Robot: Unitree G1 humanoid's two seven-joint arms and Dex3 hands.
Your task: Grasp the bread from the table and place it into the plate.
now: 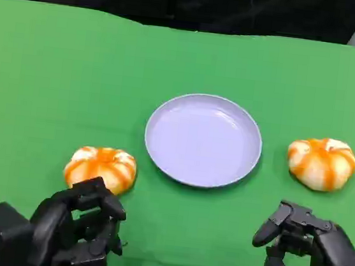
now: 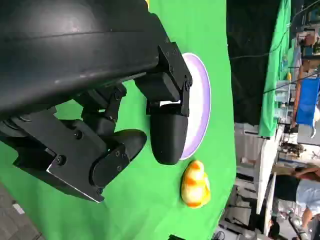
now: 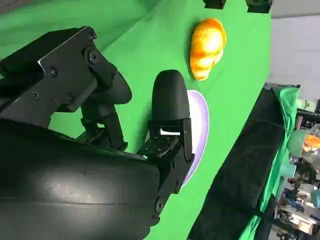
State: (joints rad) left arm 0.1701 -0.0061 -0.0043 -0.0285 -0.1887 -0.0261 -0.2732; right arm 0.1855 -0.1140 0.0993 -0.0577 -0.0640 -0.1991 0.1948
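A green cloth covers the table [image 1: 51,61], smooth and evenly lit, running back to a dark, nearly black backdrop along its far edge. At the middle of the cloth sits a pale lavender plate [image 1: 203,140], shallow and round, with nothing in it. Two breads lie on the cloth, both orange with white streaks: the left bread [image 1: 101,168] rests near the plate on its left side, and the right bread [image 1: 321,163] lies near the plate on its right, a little farther back.

The left hand [image 1: 79,234] hovers at the near edge, just in front of the left bread, its fingers curled loosely inward around nothing; whether it touches the bread cannot be told. The right hand [image 1: 304,256] sits at the near right, in front of the right bread and apart from it, fingers bent and parted, holding nothing.

The left wrist view shows the room beyond the table: green drapes, a blue panel, cluttered shelving and a person [image 2: 305,192] standing at the side. The right wrist view shows more green fabric and clutter past the black backdrop
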